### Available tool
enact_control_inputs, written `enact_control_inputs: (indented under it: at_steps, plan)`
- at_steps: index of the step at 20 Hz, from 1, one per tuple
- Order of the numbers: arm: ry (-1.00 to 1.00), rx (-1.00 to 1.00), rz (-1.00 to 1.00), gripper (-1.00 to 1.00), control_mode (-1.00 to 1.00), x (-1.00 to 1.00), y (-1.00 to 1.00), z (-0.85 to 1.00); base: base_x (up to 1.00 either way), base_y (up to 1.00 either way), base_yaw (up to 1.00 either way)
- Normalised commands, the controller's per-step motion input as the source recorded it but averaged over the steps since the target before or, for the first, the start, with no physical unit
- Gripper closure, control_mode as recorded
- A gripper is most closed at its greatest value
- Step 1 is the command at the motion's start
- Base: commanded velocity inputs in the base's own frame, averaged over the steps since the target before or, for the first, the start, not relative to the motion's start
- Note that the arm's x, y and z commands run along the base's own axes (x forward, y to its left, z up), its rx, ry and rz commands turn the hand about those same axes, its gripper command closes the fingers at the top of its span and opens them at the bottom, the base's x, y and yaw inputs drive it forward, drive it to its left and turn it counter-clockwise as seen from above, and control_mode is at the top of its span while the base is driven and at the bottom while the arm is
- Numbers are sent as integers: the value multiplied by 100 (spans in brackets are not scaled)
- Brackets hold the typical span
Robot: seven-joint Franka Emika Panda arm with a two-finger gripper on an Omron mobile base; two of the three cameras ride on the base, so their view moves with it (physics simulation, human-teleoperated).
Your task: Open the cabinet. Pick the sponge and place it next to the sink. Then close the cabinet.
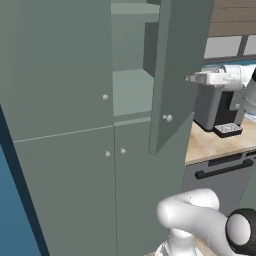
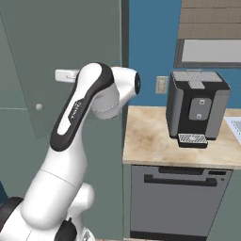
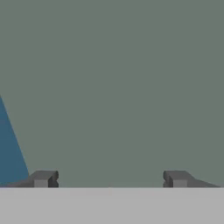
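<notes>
Tool (image 3: 110, 178) jaws stand wide apart with nothing between them; in the hand view its two small dark fingertips (image 3: 43, 178) sit at roughly 7 and 5 o'clock, facing a flat grey-green panel, with a wedge of blue wall (image 3: 9, 148) at 8 o'clock. In the left base view the white hand reaches in from 3 o'clock and its tip lies against the outer face of the open door. The white arm with dark joints (image 2: 77, 141) rises from 7 o'clock of the right base view.

Nearest the base stands the tall grey-green cabinet with four flat doors and small round pale knobs (image 1: 65, 100). Its upper right door (image 1: 175, 65) is swung out, edge toward the left base camera, showing pale shelves (image 1: 131, 90) inside; the other three doors are shut. I cannot make out the sponge on those shelves.

Further off, at 3 o'clock, a light wooden table (image 2: 150, 136) carries a boxy dark grey coffee machine (image 2: 196, 108). Under it sits a dark grey dishwasher panel with a bar handle (image 2: 179, 197). A pale corner of the sink (image 2: 235, 124) touches the right edge of the right base view.
</notes>
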Motion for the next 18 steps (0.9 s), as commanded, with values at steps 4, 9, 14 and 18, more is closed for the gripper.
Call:
enact_control_inputs:
  at_steps: [4,9,14,18]
  plan:
    - [0,0,-10,-100,-100,29,50,2,0,0,0]
    - [-1,0,-12,-100,-100,15,53,2,0,0,0]
    - [-6,0,-16,-100,-100,22,84,0,0,0,0]
    - [-6,0,-20,-100,-100,35,96,0,0,0,0]
